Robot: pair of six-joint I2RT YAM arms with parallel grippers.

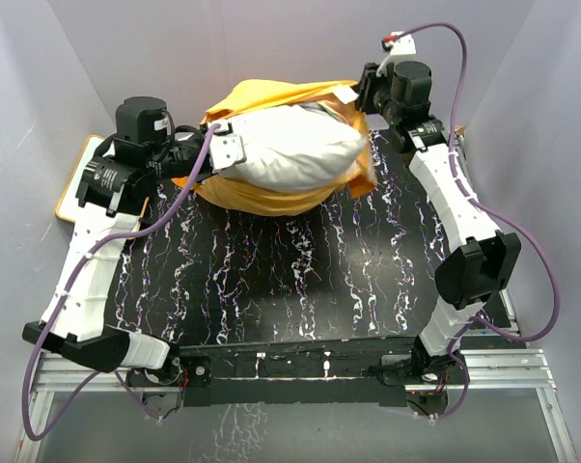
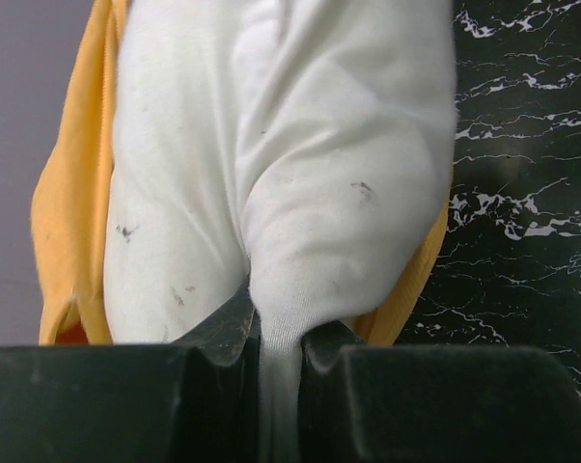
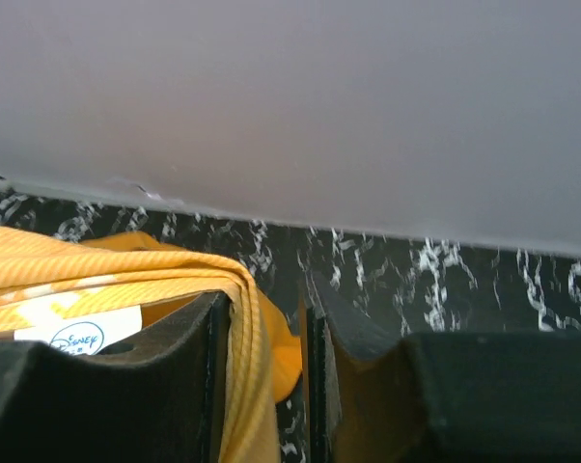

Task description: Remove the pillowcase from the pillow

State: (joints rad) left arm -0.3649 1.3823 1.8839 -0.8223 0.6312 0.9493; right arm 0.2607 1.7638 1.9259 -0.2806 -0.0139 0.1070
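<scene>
The off-white pillow [image 1: 290,149] is held up in the air over the back middle of the table, partly out of the orange pillowcase [image 1: 262,96], which is bunched behind and under it. My left gripper [image 1: 231,149] is at the pillow's left end. In the left wrist view it [image 2: 279,338] is shut on a pinch of pillow [image 2: 300,145] fabric, with the pillowcase [image 2: 69,212] on both sides. My right gripper [image 1: 365,96] is at the pillowcase's right end. In the right wrist view it [image 3: 268,309] is slightly open. The pillowcase hem [image 3: 97,275] lies between the jaws against the left finger, with a gap beside it.
The table [image 1: 290,280] is black with white marbling. A whiteboard with a wooden frame [image 1: 73,188] lies at the left edge, under the left arm. Grey walls close in the back and sides. A white label [image 3: 78,336] is on the pillowcase.
</scene>
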